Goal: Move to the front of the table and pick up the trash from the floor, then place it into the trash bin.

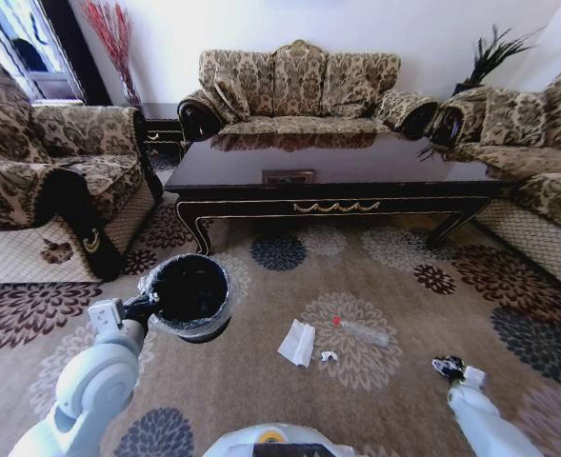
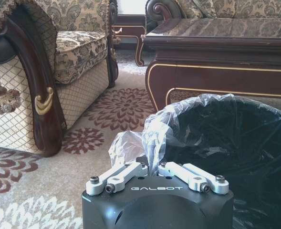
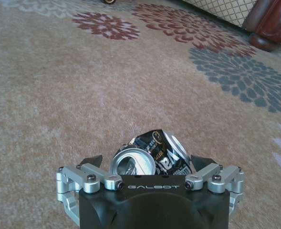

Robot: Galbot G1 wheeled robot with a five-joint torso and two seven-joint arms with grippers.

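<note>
I am parked before the table (image 1: 328, 181). My left gripper (image 2: 152, 172) pinches the trash bin (image 1: 190, 295) by its bag rim. My right gripper (image 3: 149, 162), at 4 o'clock, is spread around a crushed can (image 3: 152, 152), not yet lifted. Napkin (image 1: 297, 342) and tube (image 1: 360, 330) remain at 5 to 6 o'clock; nothing binned.

The left gripper (image 1: 145, 307) is clamped on the near rim of the trash bin (image 1: 190, 295), its arm bent low. The right gripper (image 3: 150, 164), fingers spread, straddles a crushed can (image 3: 150, 156), well right of the bin.
</note>
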